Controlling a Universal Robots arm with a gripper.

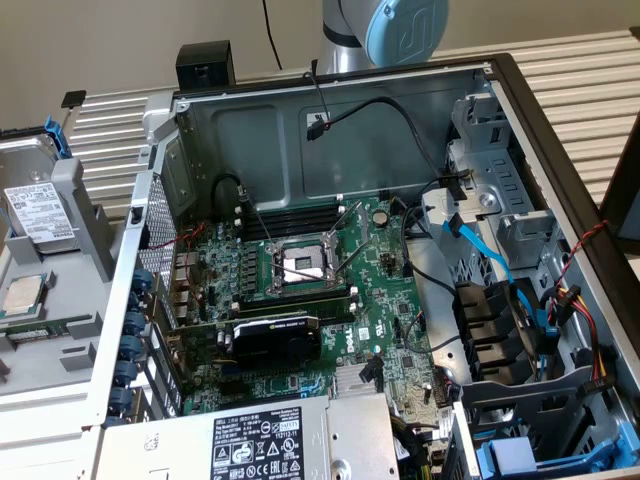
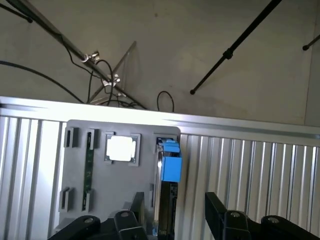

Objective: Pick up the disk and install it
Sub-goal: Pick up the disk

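Note:
The disk (image 2: 170, 167) stands on edge in a slot of a grey parts tray (image 2: 120, 190), its blue plastic frame uppermost. My gripper (image 2: 175, 200) hangs over it, open, with one black finger (image 2: 138, 207) on each side of the disk and a clear gap to the far finger. In the exterior view the disk (image 1: 40, 212) shows its white label at the exterior view's left, leaning in the grey tray (image 1: 88, 200) beside the open computer case (image 1: 330, 130).
A square silver processor chip (image 2: 121, 148) and a green memory stick (image 2: 88, 165) sit in the tray. Inside the case are the motherboard (image 1: 300, 270), a power-supply box (image 1: 270, 445), loose cables and a drive bay with blue clips (image 1: 500, 330) at the exterior view's right.

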